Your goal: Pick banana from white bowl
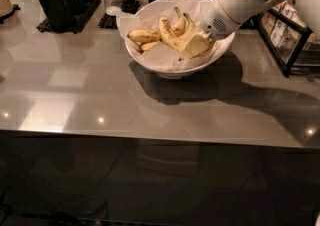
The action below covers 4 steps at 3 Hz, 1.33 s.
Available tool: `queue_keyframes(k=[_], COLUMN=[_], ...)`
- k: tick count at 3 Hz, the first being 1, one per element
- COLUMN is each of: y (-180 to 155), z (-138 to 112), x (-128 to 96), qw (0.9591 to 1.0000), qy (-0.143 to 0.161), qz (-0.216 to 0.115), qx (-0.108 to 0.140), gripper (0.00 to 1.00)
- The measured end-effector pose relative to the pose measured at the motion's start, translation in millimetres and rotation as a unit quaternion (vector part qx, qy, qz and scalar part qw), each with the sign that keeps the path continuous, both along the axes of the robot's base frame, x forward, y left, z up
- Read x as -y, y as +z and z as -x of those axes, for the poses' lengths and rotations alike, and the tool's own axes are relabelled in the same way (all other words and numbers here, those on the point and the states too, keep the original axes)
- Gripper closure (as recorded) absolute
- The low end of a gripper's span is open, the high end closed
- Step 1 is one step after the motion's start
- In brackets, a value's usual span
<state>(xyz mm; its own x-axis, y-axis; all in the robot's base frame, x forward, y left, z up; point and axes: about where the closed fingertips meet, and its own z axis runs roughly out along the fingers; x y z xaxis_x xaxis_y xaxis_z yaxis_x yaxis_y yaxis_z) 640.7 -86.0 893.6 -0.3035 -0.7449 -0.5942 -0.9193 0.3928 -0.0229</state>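
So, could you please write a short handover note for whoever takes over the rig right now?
Claw: low inside the white bowl, on its right side, at the lower end of the banana. Whether it has a grip cannot be told.
Things: the banana lies on the paper lining beside the other bananas. The bowl stands on the grey counter.
Done: the claw is at the banana.
Left: check the grasp, then lift the banana clear of the bowl.

Dim, shadowy: end effector in bowl
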Motion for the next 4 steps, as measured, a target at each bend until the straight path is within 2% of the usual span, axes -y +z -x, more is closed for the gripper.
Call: queue_keyframes(k=[1,2,3,4], y=[16,41,59,66], z=[2,11,36,69], x=[3,8,24,40], qw=[0.9998,0.9992,0.9994,0.9979], qy=[0.001,0.017,0.028,0.039], qz=[-0.003,-0.005,-0.007,-0.051], qx=[0.020,0.035,0.019,0.002], gripper=[1.00,1.00,1.00,1.00])
